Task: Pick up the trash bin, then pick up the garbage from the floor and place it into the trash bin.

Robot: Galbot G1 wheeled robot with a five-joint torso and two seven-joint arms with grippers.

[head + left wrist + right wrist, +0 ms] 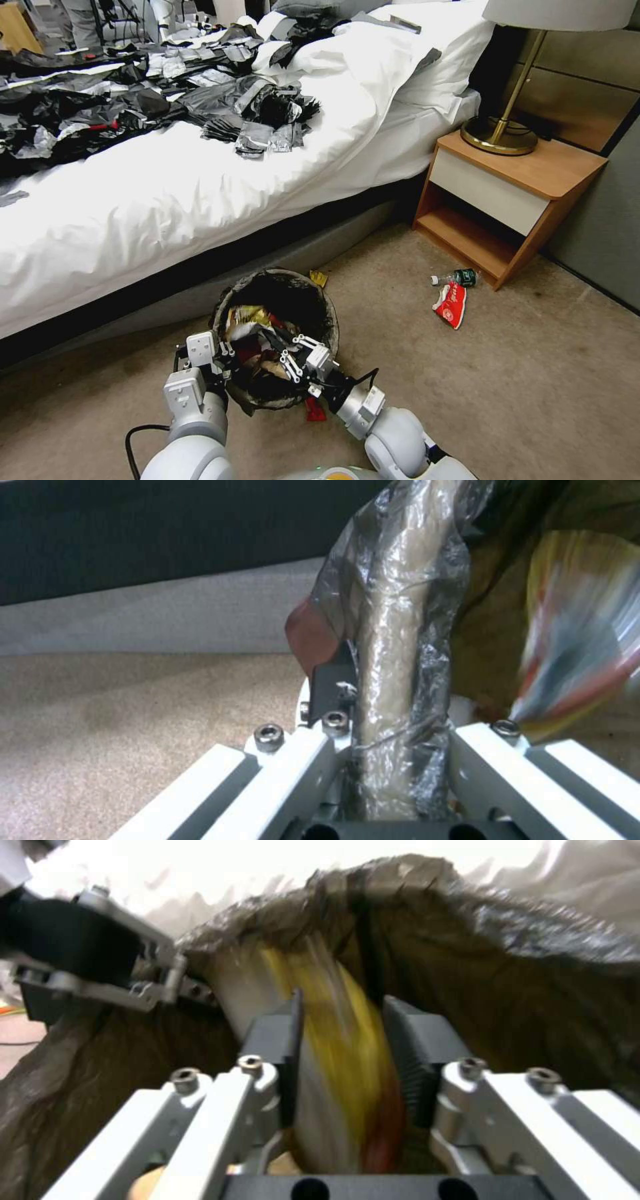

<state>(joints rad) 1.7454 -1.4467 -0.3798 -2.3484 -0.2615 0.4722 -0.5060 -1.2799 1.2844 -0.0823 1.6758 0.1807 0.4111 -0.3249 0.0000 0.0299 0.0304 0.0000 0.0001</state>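
Note:
The trash bin, with its dark bag liner, sits tilted just off the carpet beside the bed. My left gripper is shut on its rim. My right gripper reaches over the bin's mouth, and its fingers stand open. A blurred yellow wrapper streaks between them, and several wrappers lie inside the bin. On the floor by the nightstand lie a red-and-white wrapper and a small green-labelled bottle. A yellow scrap and a red scrap lie close to the bin.
The bed, strewn with black and silver plastic sheets, runs along the left. A wooden nightstand carrying a brass lamp stands at the right, with open carpet in front of it.

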